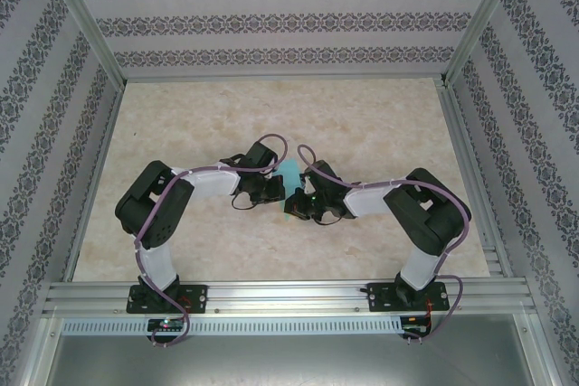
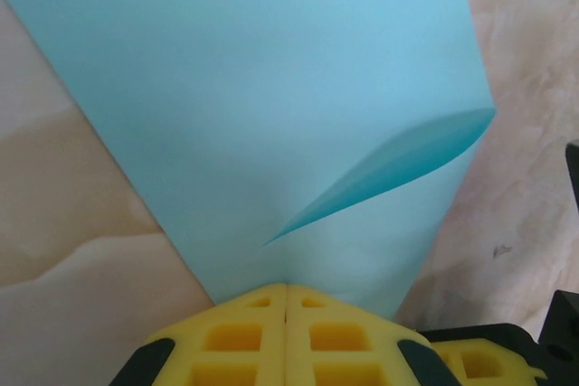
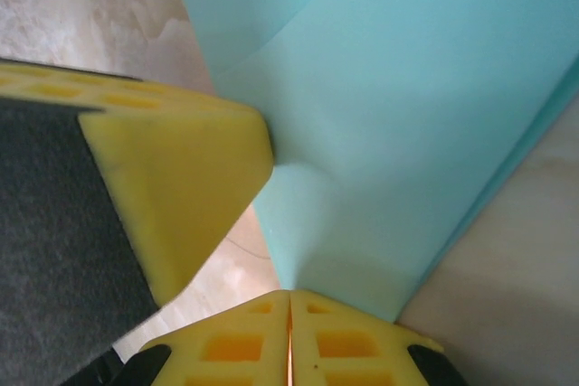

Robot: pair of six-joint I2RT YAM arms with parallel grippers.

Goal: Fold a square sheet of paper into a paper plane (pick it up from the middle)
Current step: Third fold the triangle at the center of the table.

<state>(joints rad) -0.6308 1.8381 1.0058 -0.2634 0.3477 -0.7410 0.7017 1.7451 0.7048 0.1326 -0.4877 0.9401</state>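
Left wrist: left gripper (image 2: pixel 287 314) and right gripper (image 3: pixel 289 314) press shut fingertips on the thin turquoise paper sheet (image 2: pixel 253 88) at twelve o'clock; opposed tugging could tear it.

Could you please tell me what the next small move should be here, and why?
Probably keep both grippers shut and ease the turquoise paper flat against the table, then press. The left gripper and right gripper are shut against it, close together, and one folded layer bulges open instead of lying flat, so the crease looks unset.
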